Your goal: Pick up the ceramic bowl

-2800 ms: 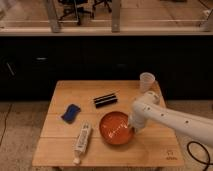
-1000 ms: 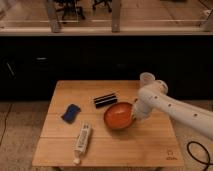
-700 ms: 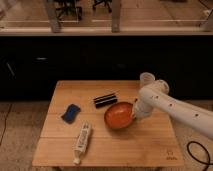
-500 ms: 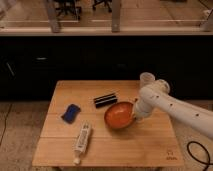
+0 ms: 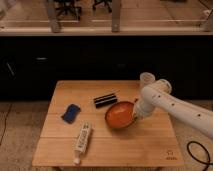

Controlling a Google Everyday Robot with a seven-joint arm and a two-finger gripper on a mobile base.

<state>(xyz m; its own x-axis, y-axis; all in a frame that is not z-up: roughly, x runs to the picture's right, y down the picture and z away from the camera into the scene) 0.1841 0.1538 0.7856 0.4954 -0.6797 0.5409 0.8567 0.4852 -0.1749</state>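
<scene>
The orange-red ceramic bowl point(image 5: 119, 115) is right of the middle of the wooden table point(image 5: 125, 150). It is tilted, with its inside facing the camera, and looks raised off the tabletop. My gripper point(image 5: 134, 116) is at the bowl's right rim and is shut on that rim. The white arm point(image 5: 170, 105) reaches in from the right.
A small translucent white cup point(image 5: 146, 80) stands behind the arm at the table's back right. A black bar-shaped item point(image 5: 105, 100) lies behind the bowl. A blue sponge point(image 5: 71, 113) lies at the left and a white tube point(image 5: 83, 139) at the front left. Dark cabinets stand behind the table.
The bowl lay flat lower on the table 2.8 s ago; it is now held higher and tilted, a little further back. Over the last second almost nothing has moved.
</scene>
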